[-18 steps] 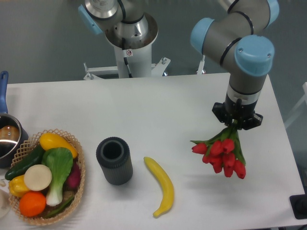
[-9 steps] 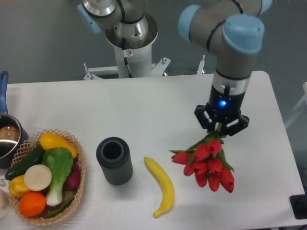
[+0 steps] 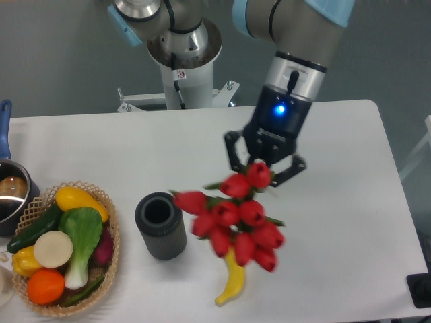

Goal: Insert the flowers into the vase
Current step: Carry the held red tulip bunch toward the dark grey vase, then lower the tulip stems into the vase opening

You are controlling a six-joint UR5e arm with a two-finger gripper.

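Black two-finger pincer (image 3: 261,163) above the middle of the white counter (image 3: 350,202), closed on the green stems of a bunch of red tulip buds (image 3: 232,220). Buds blurred, hanging in the air nearer than the pincer, spreading over the far end of a yellow banana (image 3: 231,282) lying on the counter. Leftmost bud close to the rim of the short dark grey ribbed vase (image 3: 160,225), not inside it. Vase upright, open mouth up, just left of the bunch. Further left, a woven wicker basket (image 3: 111,250) full of vegetables and fruit. At the left edge, a steel pot with a blue handle (image 3: 8,182).
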